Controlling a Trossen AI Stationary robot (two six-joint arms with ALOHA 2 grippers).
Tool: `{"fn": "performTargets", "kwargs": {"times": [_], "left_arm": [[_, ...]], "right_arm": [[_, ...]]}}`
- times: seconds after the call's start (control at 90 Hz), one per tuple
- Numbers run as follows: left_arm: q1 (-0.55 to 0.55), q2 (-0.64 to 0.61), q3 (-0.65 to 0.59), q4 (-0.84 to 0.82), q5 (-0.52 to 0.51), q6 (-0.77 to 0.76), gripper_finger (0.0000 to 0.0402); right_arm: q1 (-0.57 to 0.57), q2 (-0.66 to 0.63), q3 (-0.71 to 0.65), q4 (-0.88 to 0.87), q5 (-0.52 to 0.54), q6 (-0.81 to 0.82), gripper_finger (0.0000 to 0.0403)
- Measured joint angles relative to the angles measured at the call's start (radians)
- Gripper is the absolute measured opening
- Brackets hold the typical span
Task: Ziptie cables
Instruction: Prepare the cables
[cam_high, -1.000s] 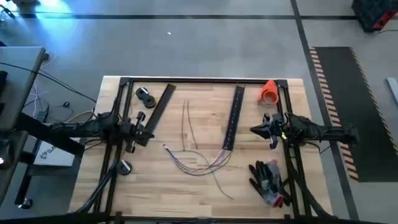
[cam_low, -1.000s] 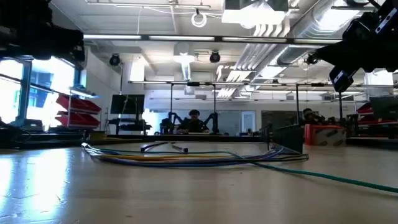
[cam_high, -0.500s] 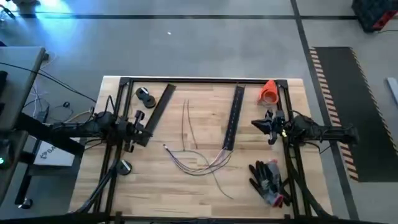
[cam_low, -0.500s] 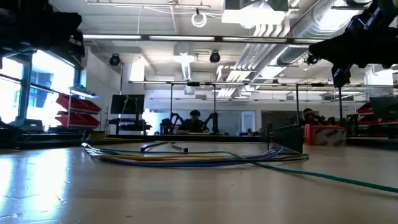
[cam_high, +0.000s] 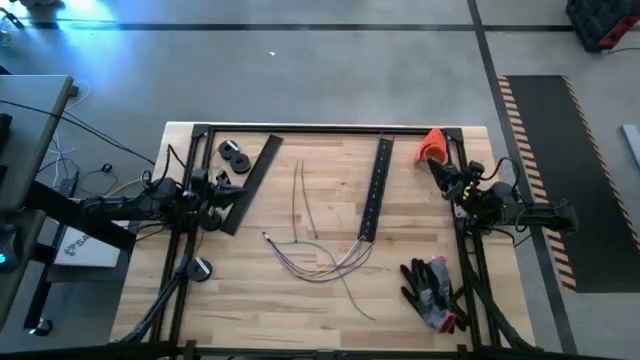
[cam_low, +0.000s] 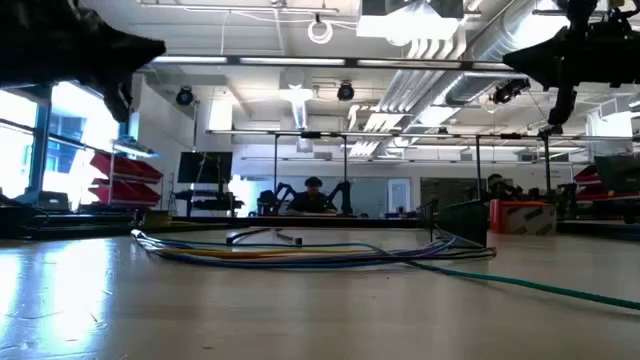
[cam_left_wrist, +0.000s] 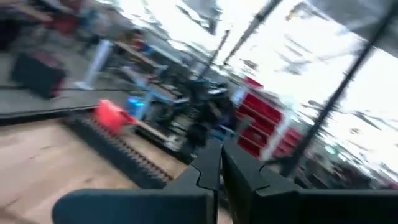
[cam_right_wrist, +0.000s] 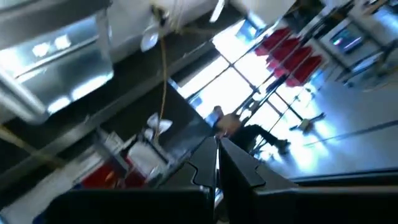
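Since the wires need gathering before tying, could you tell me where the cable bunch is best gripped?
Probably at the cables where the strands cross and lie closest, near the lower end of the black strip. Come straight down from above: they lie flat and limp on the table, fanning apart elsewhere.

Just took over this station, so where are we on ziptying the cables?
Nothing looks done: the cables lie loose and spread on the table, with no tie visible around them. Nothing is in hand either: the left gripper sits at the table's left edge and the right gripper near the orange cone, both shut and empty. Gathering and tying remain.
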Motion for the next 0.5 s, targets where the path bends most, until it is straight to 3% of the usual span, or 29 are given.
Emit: {"fn": "performTargets", "kwargs": {"times": [0.278,0.5], "left_arm": [[-0.063,0.274,0.072,-0.046,-0.019,-0.048,0.0008],[-0.14,0.62,0.374,-0.47,0.079,0.085,0.0009]], "right_arm": [[0.0,0.0,0.0,-0.09,-0.06,-0.003,0.0],[0.0,0.009,0.0,-0.213,-0.043,-0.004,0.0]]}}
